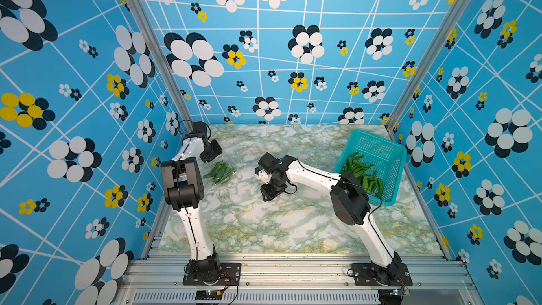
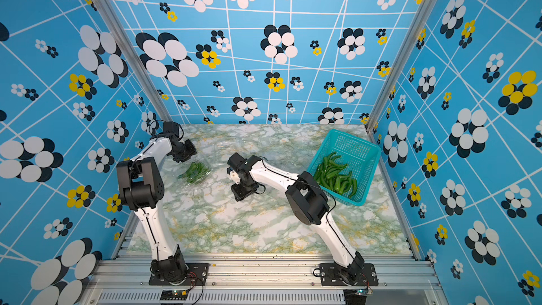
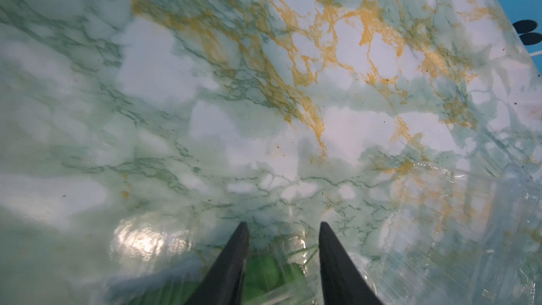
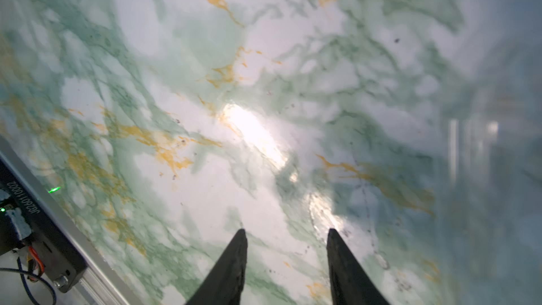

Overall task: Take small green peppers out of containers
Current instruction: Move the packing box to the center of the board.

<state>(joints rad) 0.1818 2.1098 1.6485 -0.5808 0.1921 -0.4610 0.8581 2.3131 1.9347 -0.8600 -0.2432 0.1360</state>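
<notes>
Noting one bunch of small green peppers [image 1: 220,171] sitting inside a clear clamshell [image 1: 233,163], close to the left edge of the desk [image 1: 293,224], about midway along it. Judging this bunch not yet taken out, with plastic showing around it in both top views.

Noting loose peppers [image 1: 363,175] heaped in the teal basket [image 1: 379,146] by the right edge, toward the rear right corner. Taking that as the drop-off place. Making out empty clamshells [image 2: 226,145] at the rear middle, nearly lost against the marble, probably set aside once emptied.

Reading the left tool [image 3: 283,223] as spread part way, with desk and clear plastic between the tips. Seeing clear film and green further back between the fingers [image 3: 228,268]. Not managing to tell whether anything is touching there. Placing this tool just rearward of the loaded box, angled down at it, likely lining up on the lid or rim.

Reading the right tool [image 4: 286,229] as spread and gripping nothing, with marble alone between the tips.

Logging the left arm [image 1: 181,183] folded, elbow raised over the left edge, forearm running rearward, wrist turning in toward the middle. Logging the right arm [image 1: 311,176] stretching low from the front right to the desk's middle, tool pointing down at bare surface, well apart from basket and loaded box. Guessing it is waiting there to steady or receive.
</notes>
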